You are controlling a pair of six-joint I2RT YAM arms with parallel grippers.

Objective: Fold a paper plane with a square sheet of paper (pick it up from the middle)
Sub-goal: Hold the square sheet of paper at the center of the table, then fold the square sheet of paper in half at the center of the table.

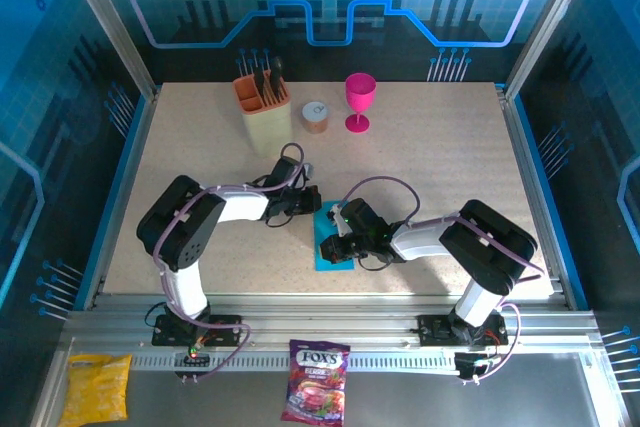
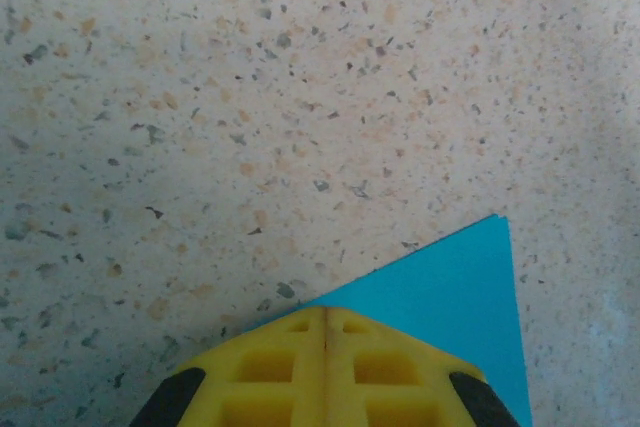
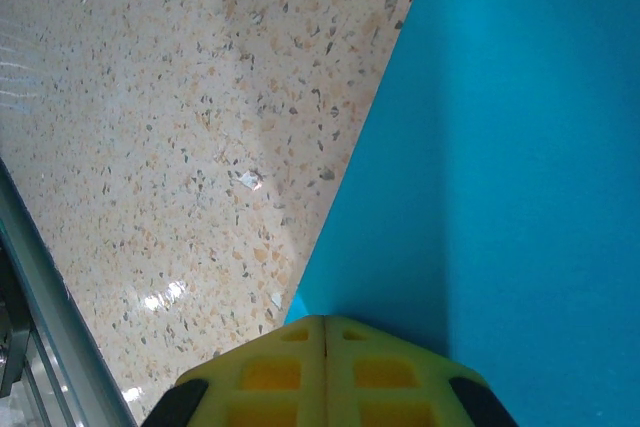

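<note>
Locate square sheet of paper (image 1: 326, 261): flat on table (image 1: 450, 167), lower centre of top view, between both arms. Right gripper (image 1: 336, 245): jaws closed, nothing held, tip down on sheet's left edge, toward lower end (read this as pressing a crease). Left gripper (image 1: 311, 201): jaws closed, empty, tip over sheet's upper corner, probably pinning against slip. Treat paper plane as not yet formed. Pink goblet (image 1: 360, 102) stands upper centre, well apart.

Square sheet of paper (image 1: 328, 261): bright cyan-blue, plain, unmarked. Lies flat on the speckled table (image 1: 450, 147), near front centre. Left wrist view: one sharp corner (image 2: 497, 222) flat on the surface. Right wrist view: straight edge, smooth face
</note>
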